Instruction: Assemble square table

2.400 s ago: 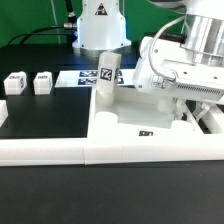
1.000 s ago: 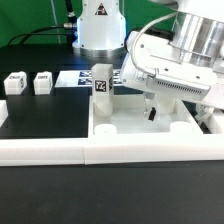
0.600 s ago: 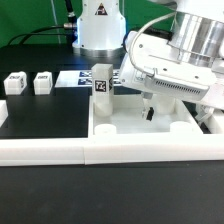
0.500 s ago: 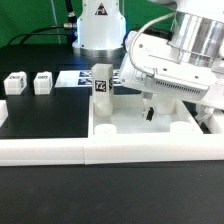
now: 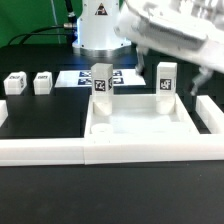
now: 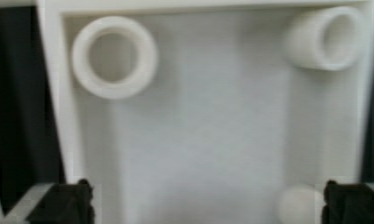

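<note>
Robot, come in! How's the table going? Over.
Gripper open, holding nothing, above the tabletop. Two upright legs on its far side; two loose legs aside. Nothing in the way.

White glossy arm point(image 5: 168, 28), rounded white base point(image 5: 100, 32), black-tipped claw point(image 6: 205, 204)

the black worktop point(image 5: 40, 112) carries the white square table slab point(image 5: 140, 116), touching the long border wall point(image 5: 60, 152) in front; far on the exterior view's left stand a loose leg post point(image 5: 15, 82) and a second leg post point(image 5: 42, 82), with the marker board point(image 5: 72, 77) just beside them
</note>
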Tool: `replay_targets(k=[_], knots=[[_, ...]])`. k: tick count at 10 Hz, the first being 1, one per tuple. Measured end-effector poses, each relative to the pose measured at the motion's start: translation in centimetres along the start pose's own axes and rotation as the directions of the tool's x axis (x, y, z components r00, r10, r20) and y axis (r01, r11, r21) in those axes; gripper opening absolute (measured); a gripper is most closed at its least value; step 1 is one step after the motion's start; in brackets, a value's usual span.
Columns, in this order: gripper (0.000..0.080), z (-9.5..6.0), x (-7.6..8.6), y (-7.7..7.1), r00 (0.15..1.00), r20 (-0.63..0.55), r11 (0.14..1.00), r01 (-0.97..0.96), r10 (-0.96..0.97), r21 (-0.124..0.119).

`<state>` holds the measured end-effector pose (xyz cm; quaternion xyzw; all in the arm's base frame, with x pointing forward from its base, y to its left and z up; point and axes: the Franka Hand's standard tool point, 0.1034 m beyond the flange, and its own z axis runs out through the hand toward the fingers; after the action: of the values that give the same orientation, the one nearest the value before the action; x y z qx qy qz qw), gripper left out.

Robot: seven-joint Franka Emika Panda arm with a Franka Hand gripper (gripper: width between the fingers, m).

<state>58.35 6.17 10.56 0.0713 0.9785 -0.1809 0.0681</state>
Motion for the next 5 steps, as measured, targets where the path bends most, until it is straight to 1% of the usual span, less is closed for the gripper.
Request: replay_targets(k=[1,2,3,4,5], knots=[[0.0649,-1.7,-0.3,-2.4,0.998,0.013,0.997,-0.070,0.069,0.017],[0.0649,-2.1,-0.1,-5.0,0.993,0.014,0.993,-0.118,0.118,0.028],[0.0649,-1.7,0.6,-8.0,0.983,0.004,0.982,-0.185,0.185,0.043],[0.0649,-0.6,1.4,-10.7,0.972,-0.011,0.970,-0.235,0.236,0.054],[0.0649,0.7,2.0,-12.8,0.962,-0.025,0.961,-0.269,0.271,0.058]])
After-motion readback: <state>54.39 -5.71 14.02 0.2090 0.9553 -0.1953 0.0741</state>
